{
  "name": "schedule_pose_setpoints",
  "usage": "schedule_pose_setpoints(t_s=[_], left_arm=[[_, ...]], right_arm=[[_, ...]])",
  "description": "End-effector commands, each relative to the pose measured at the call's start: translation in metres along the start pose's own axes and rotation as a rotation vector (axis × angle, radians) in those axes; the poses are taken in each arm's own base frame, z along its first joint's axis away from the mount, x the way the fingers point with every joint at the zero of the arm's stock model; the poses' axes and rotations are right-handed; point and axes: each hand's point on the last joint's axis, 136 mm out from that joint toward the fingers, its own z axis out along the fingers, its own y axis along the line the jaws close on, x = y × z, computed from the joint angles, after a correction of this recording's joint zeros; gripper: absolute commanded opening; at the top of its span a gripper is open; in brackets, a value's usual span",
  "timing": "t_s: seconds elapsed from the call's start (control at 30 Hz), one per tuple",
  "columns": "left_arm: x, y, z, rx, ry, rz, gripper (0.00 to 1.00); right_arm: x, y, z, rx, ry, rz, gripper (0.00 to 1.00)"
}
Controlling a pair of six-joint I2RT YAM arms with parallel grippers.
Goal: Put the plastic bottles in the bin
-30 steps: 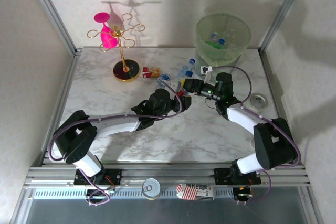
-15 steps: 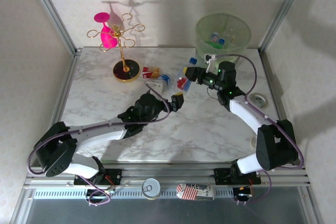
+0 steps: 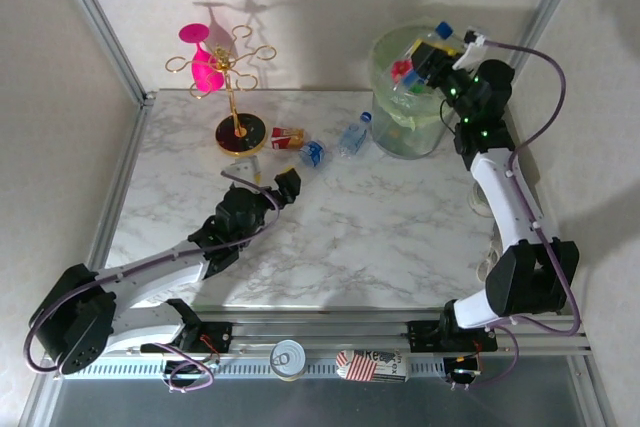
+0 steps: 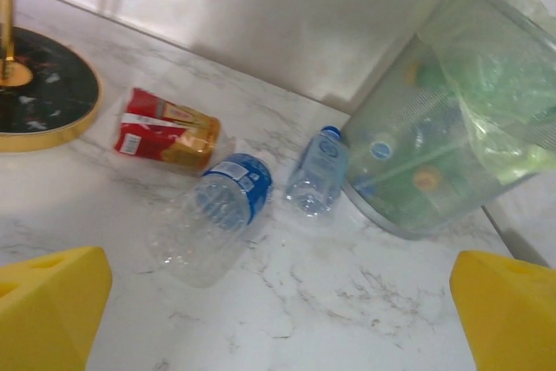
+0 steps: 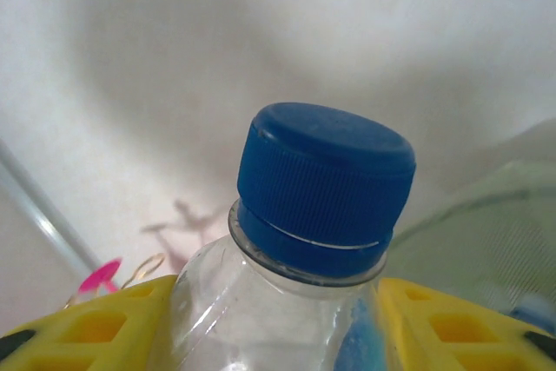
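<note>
Top external: the right gripper [image 3: 422, 57] hangs over the mouth of the bin [image 3: 388, 139], clamped on a clear bottle [image 3: 440, 33] with a blue cap and a red label. The bottle sits tilted above the bin's opening. Two more bottles and a red-and-gold package lie on their sides on the marble table [image 3: 400, 237], left of the bin. A small clear bottle [image 3: 352, 137] is just beside its wall, a blue-labelled bottle [image 3: 312, 153] is farther left, and a red-and-gold package [image 3: 287, 137] lies beyond that. Farther from the bin again stands the gold stand [image 3: 241, 134] with its pink glass [image 3: 205, 67]. The left gripper [image 3: 287, 183] is well apart from the bin, out to its left and nearer the arm bases, with its jaws spread and nothing in them.

Left wrist: the left gripper [image 4: 278, 310] shows its yellow fingertips [image 4: 52, 301] wide apart and bare. The bin [image 4: 408, 215] stands off to the right, and through its pale green wall I make out blurred bottles, one blue cap and one yellowish. The small clear bottle [image 4: 317, 171] lies close against the wall; whether it touches I cannot tell. The blue-labelled bottle [image 4: 221, 215] and red-and-gold package [image 4: 165, 132] lie further left, toward the gold stand [image 4: 35, 84].

Right wrist: the right gripper [image 5: 287, 327] squeezes the clear bottle [image 5: 321, 188] below its neck between yellow fingers [image 5: 113, 319]. The bin [image 5: 495, 223] shows as a green haze to the lower right.
</note>
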Motion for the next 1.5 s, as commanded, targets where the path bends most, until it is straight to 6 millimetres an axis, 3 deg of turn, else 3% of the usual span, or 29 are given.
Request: schedule_pose_setpoints(t_s=[0.0,0.2,0.5,0.6,0.7,0.73,0.87,1.0,1.17,1.3,1.47], left_arm=[[-0.016,0.022,-0.010,-0.075,-0.099,-0.076,1.00],[-0.019,0.050,-0.022,-0.153,-0.151,-0.129,1.00],[-0.019,0.051,-0.027,-0.127,-0.124,-0.115,1.00],[-0.021,0.047,-0.029,-0.104,-0.116,-0.102,0.99],[-0.023,0.044,-0.030,-0.090,-0.115,-0.093,1.00],[-0.024,0.045,-0.031,-0.090,-0.117,-0.093,1.00],[-0.026,0.053,-0.031,-0.133,-0.118,-0.095,1.00],[-0.028,0.059,-0.029,-0.150,-0.121,-0.105,1.00],[-0.030,0.061,-0.018,-0.157,-0.105,-0.097,1.00],[-0.026,0.061,0.001,-0.149,-0.049,-0.084,1.00],[-0.017,0.054,0.034,-0.119,0.052,-0.040,1.00]], right_arm=[[-0.021,-0.026,0.013,0.089,-0.099,-0.008,0.44],[-0.017,-0.062,0.040,0.174,-0.128,0.010,0.43],[0.033,-0.098,0.087,0.198,0.017,0.077,0.47],[0.042,-0.105,0.095,0.211,0.052,0.086,0.58],[0.043,-0.107,0.099,0.226,0.080,0.075,0.86],[0.040,-0.107,0.098,0.234,0.080,0.065,0.98],[0.026,-0.100,0.086,0.253,0.059,0.022,0.99],[0.010,-0.092,0.062,0.282,0.011,-0.026,0.99],[0.003,-0.068,0.029,0.239,-0.022,-0.052,0.99],[0.013,-0.041,0.012,0.177,0.014,-0.077,0.99],[0.051,-0.001,-0.007,0.089,0.120,-0.105,0.99]])
